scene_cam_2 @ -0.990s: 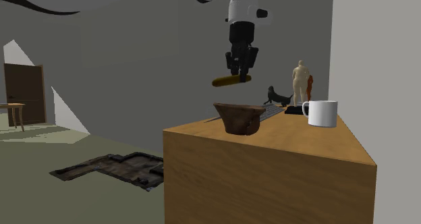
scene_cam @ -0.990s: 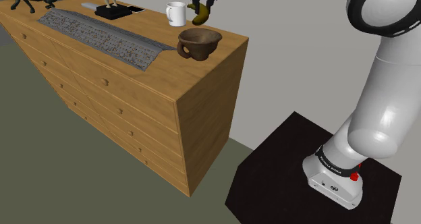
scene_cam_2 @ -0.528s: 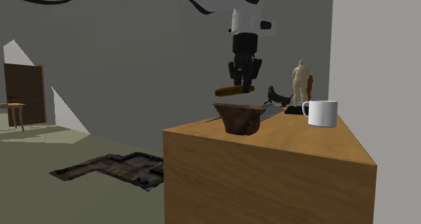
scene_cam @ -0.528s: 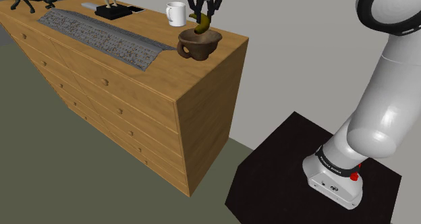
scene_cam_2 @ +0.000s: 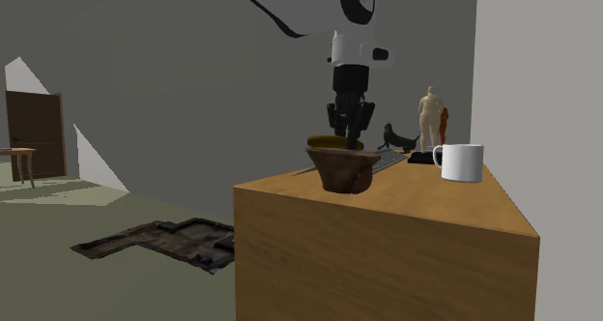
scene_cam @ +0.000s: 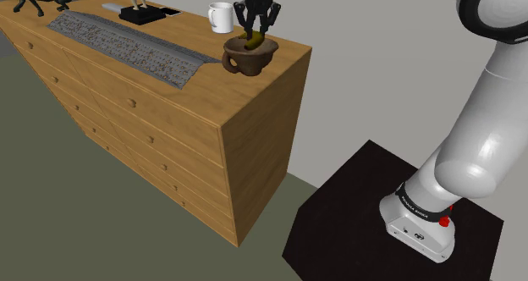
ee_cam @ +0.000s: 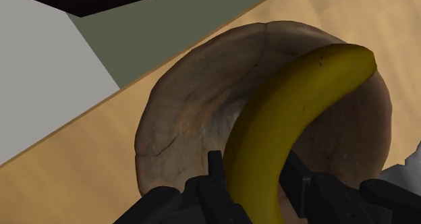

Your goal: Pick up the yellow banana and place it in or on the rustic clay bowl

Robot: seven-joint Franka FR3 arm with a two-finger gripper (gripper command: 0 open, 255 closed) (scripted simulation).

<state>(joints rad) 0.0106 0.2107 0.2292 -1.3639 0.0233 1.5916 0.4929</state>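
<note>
While claw (ee_cam: 255, 174) clamps banana (ee_cam: 297, 108) — lower end hidden | bowl (ee_cam: 172, 111) rim partly cut off

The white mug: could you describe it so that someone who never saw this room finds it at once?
Find the long wooden dresser. At its end nearest the robot stands a brown bowl; the mug is beside it, nearer the wall. It is the only white, smooth cup there.

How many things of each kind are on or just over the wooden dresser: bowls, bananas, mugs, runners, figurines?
bowl: 1
banana, held by the hand: 1
mug: 1
grey runner: 1
figurines: 2 (pale human statuette, black animal)
Total: 6. An orange shape behind the statuette is unclear and not counted.
</note>
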